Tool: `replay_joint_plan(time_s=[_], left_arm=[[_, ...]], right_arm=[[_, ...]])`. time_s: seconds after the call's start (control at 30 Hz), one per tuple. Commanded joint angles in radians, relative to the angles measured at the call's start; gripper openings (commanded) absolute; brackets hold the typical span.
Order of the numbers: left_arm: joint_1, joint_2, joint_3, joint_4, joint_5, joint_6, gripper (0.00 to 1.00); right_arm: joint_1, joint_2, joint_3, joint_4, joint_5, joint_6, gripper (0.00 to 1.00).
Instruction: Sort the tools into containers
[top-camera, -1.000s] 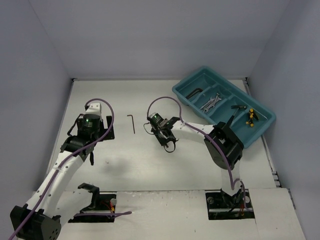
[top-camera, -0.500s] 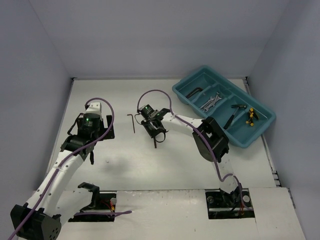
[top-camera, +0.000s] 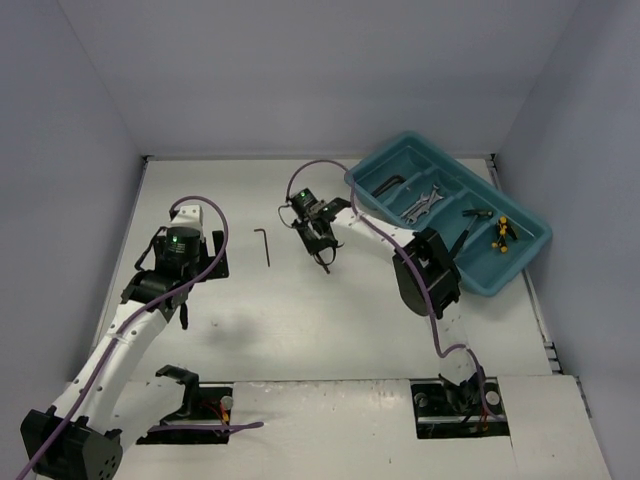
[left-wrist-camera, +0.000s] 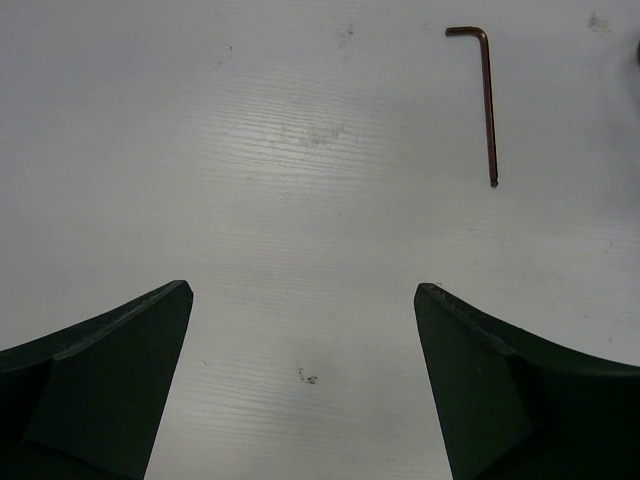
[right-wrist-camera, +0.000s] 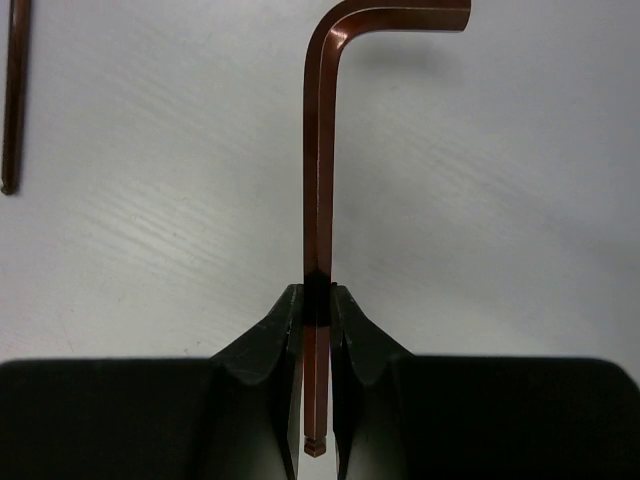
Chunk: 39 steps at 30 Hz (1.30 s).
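I've got the right jaws clamped on the hex key (right-wrist-camera: 319, 150) near the shank's free end for a steady carry, left jaws wide apart.

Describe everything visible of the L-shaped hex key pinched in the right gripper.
The coppery-brown metal L-shaped hex key has a long shank with glossy flat facets and a short leg bent at a rounded corner. The right gripper is shut on the shank near its free end, one black finger on each side, the tip showing past them toward the palm. It points away from the wrist over the white table; whether it touches the table cannot be told.
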Motion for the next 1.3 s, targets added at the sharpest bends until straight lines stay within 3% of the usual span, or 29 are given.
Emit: replay_joint_plan(time_s=[0.0, 0.17, 0.33, 0.67, 0.73, 0.8, 0.97, 1.27], left_arm=[[0.0, -0.004, 0.021, 0.028, -0.024, -0.002, 0.9], [0.0, -0.013, 0.018, 0.03, -0.03, -0.002, 0.9], [0.001, -0.015, 0.02, 0.03, -0.039, -0.002, 0.91], [0.0, -0.03, 0.015, 0.032, -0.055, 0.003, 0.9], [0.0, -0.032, 0.014, 0.031, -0.054, 0.003, 0.9], [0.0, -0.033, 0.015, 0.031, -0.054, 0.005, 0.9], [0.0, -0.035, 0.017, 0.033, -0.052, 0.003, 0.9], [0.001, -0.071, 0.009, 0.05, -0.05, 0.003, 0.91]], right_arm=[[-0.09, -0.184, 0.178, 0.015, 0.12, 0.054, 0.0], [-0.273, -0.216, 0.268, 0.026, 0.188, 0.19, 0.0], [-0.432, -0.103, 0.372, 0.046, 0.167, 0.331, 0.0], [-0.515, 0.175, 0.586, 0.065, 0.089, 0.486, 0.0], [-0.517, 0.206, 0.595, 0.072, 0.099, 0.506, 0.04], [-0.517, 0.222, 0.598, 0.078, 0.116, 0.519, 0.17], [-0.514, 0.208, 0.609, 0.086, 0.134, 0.471, 0.36], [-0.37, -0.016, 0.466, 0.097, 0.167, 0.139, 0.38]])
